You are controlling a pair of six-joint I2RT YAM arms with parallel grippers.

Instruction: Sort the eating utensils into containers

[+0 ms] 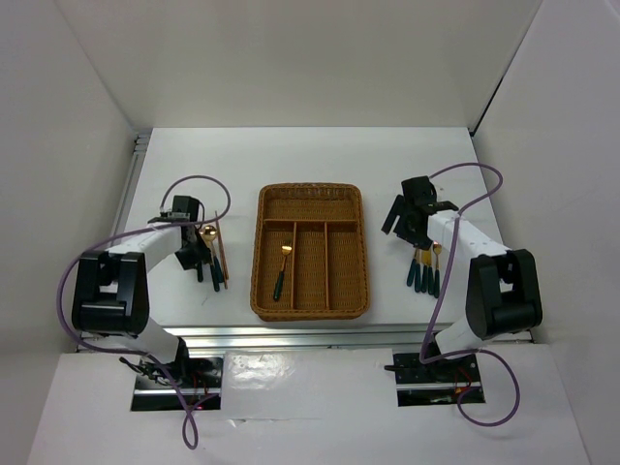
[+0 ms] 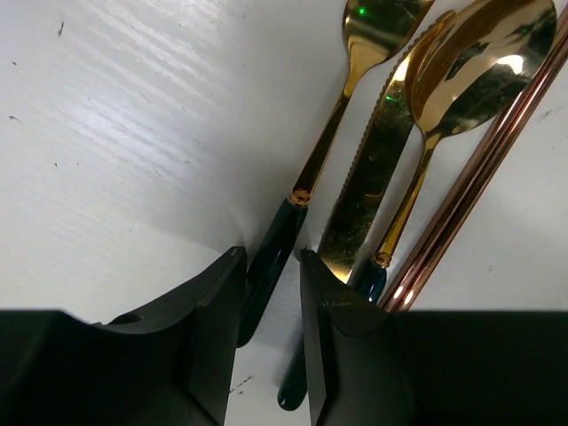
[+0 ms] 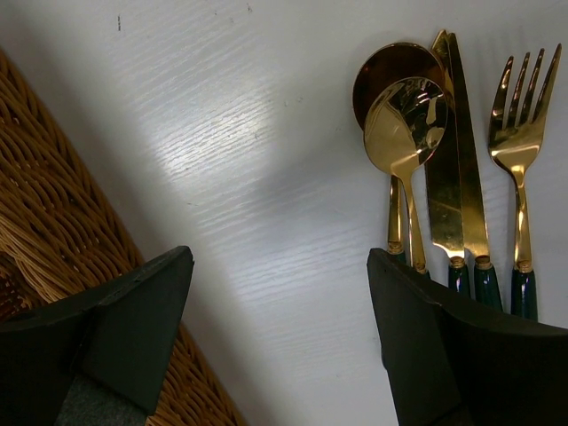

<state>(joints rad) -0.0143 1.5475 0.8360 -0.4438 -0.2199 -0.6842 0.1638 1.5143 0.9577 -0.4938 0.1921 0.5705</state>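
1. Top external view: the wicker tray [image 1: 260,291] is seen mid-table, its three long slots running 12 to 6. One tray fork [image 1: 282,272] lies in the left slot. A left pile [image 1: 214,278], with the chopsticks [image 1: 224,262] at its tray side, lies at 9 o'clock from the tray. A right pile [image 1: 426,271] lies at 3 o'clock. Both piles are laid 12 to 6, parallel to the slots. The left gripper [image 1: 197,257] is set low on the left pile. The right gripper [image 1: 412,225] is held at the 12 o'clock end of the right pile.

2. Left wrist view: the left gripper [image 2: 271,333] is narrowed around the teal handle of one fork [image 2: 306,177], whose axis runs from 7 to 1. Whether the handle is actually pinched cannot be told. A knife [image 2: 368,177] lies just beside the fork. The handle lies flat on the smooth white table [image 2: 115,160], so little room under it is judged.

3. Right wrist view: the right gripper [image 3: 275,328] is spread wide with nothing held. The tray wall [image 3: 53,177] lies at 9 o'clock. The fork [image 3: 519,151] and its neighbours lie at 2 o'clock, with their handles passing under the right-hand finger [image 3: 444,346]. A sideways shift is judged necessary before that gripper is closed.
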